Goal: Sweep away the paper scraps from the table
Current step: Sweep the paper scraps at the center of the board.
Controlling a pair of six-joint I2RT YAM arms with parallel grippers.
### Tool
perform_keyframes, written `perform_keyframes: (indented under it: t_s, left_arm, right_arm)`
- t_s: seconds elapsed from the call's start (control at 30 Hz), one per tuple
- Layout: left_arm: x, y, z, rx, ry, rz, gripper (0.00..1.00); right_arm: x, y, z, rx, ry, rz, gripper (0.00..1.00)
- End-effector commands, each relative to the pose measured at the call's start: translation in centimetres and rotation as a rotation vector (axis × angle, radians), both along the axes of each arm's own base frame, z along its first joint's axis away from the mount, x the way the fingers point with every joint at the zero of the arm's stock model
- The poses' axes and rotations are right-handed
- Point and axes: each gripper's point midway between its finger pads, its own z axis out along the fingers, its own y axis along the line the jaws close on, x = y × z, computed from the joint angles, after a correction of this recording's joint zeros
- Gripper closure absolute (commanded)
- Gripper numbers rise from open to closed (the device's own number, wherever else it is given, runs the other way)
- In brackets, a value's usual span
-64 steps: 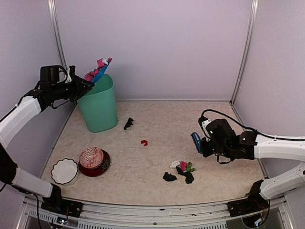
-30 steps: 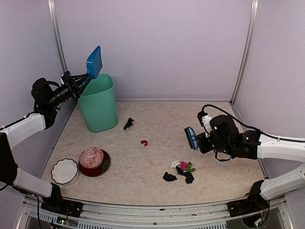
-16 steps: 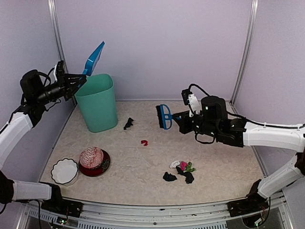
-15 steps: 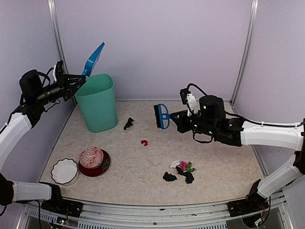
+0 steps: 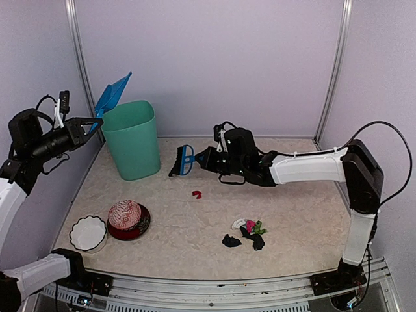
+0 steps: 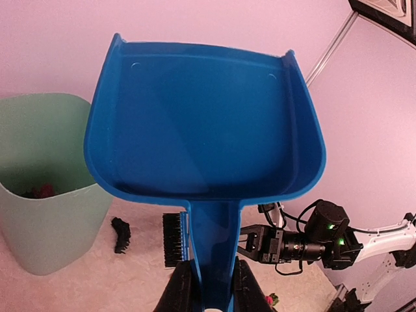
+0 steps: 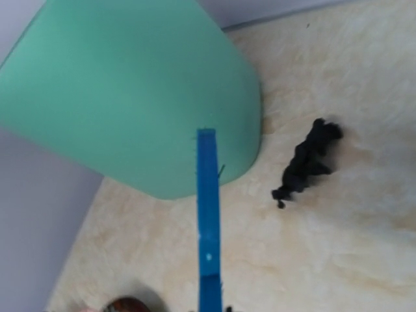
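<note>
At the far left, a blue dustpan (image 5: 112,97) is held up in the air by the left jaws, which are closed narrowly on its handle. In the left wrist view the pan (image 6: 201,123) is seen with nothing in it, its mouth turned up and away. Just to its right a green bin (image 5: 133,140) is stood on the worktop (image 5: 292,208) at the far left. A few pink and black scraps (image 6: 38,192) can be made out inside the bin.

On the near left of the worktop a white bowl (image 5: 88,233) is set. Just beside it, to the right, a red patterned bowl (image 5: 127,218) is found.

Right of the bin a black scrap (image 5: 173,171) is lying on the worktop, close to the bin's foot but apart from it. A blue brush (image 5: 186,160) is held in the air well above the worktop by the right jaws. These are shut tight on the brush handle, and the arm is stretched across from the right. The bristles are not touching the scrap.

A red scrap (image 5: 196,194) is lying alone nearer the middle. Further right and nearer, a small heap of scraps (image 5: 248,233) in black, white, pink and green is gathered on the worktop.
</note>
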Motion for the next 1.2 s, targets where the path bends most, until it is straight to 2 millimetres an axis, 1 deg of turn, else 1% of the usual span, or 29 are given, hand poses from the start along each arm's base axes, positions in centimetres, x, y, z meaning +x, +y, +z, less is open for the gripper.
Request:
perform_keyframes:
  t_s: [0.0,0.2,0.27,0.33,0.47,0.57,0.63,0.73,0.87,1.07,1.17]
  left_arm:
    - [-0.6,1.4,-1.5,0.100,-0.040,0.091,1.00]
    - [-1.3,1.7,-3.0,0.106,-0.056,0.112,1.00]
    - [-1.5,1.7,-3.4,0.107,-0.059,0.115,1.00]
    - [-1.6,1.8,-3.9,0.123,-0.070,0.124,1.00]
    - [-1.7,1.8,-5.1,0.136,-0.057,0.127,1.00]
    - [-1.7,1.7,-5.6,0.145,-0.042,0.125,1.00]
    - [-1.8,1.8,-5.8,0.153,-0.039,0.133,1.00]
    - [-1.9,1.9,-5.9,0.158,-0.036,0.142,1.00]
    - [-1.7,2.1,-6.3,0.159,-0.025,0.154,1.00]
    - [-1.5,2.0,-6.4,0.154,-0.015,0.154,1.00]
    - [-1.3,1.9,-6.5,0.153,-0.008,0.154,1.00]
  right_arm:
    - [2.0,2.2,0.0,0.150,0.084,-0.032,1.00]
    - [5.1,4.6,-2.3,0.211,0.137,-0.096,1.00]
    - [6.2,5.4,-4.6,0.216,0.179,-0.113,1.00]
    - [7.2,6.1,-5.7,0.237,0.213,-0.126,1.00]
    - [9.6,6.5,-8.6,0.280,0.285,-0.165,1.00]
    - [10.5,6.6,-10.6,0.293,0.339,-0.178,1.00]
    - [10.9,6.1,-12.1,0.283,0.369,-0.196,1.00]
    - [10.8,5.0,-13.7,0.267,0.407,-0.216,1.00]
    - [9.6,2.8,-15.1,0.237,0.454,-0.230,1.00]
    - [7.0,-1.1,-15.6,0.194,0.507,-0.240,1.00]
    - [5.5,-2.8,-15.1,0.163,0.516,-0.235,1.00]
